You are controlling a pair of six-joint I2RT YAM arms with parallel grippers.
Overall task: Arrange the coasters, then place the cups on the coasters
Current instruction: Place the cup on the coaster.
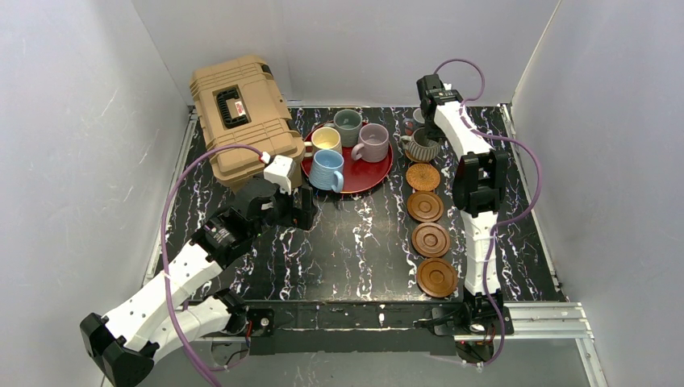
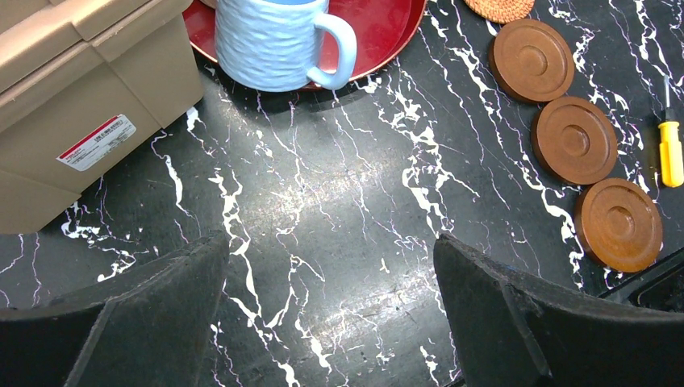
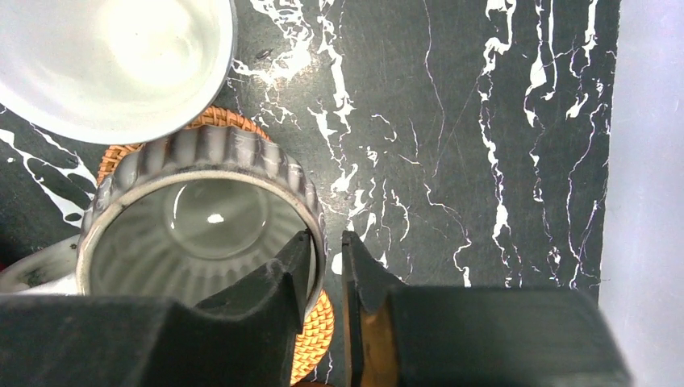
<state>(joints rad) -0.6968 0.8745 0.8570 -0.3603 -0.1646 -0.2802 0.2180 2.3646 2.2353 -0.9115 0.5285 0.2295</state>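
- Claw of the right arm [image 3: 327, 246] straddles the rim of the ribbed grey mug [image 3: 202, 161], one finger inside and one outside. The jaws are narrow, and a sliver of gap shows beside the wall, so the hold looks loose rather than clamped.
- This mug stands upright on an orange woven coaster [image 3: 310, 339], with a small white cup [image 3: 105, 56] just beside it.
- The mug is probably ceramic, so stiff, fairly heavy, slick with glaze and quick to chip. The rim wall or the handle looks like the surest hold.
- The left claw [image 2: 331, 242] is wide and holds nothing. It hovers over bare counter [image 2: 323, 161] near the blue mug [image 2: 270, 40] on the red tray [image 2: 387, 32].
- The white cup crowds the right arm's claw, so straight up is likely the safest way out.
- A second woven coaster [image 1: 423, 176] and three brown coasters [image 2: 574, 139] lie bare toward the near edge.
- The toolbox [image 2: 81, 81] hems in the tray's left side, and the mid-counter offers open room.
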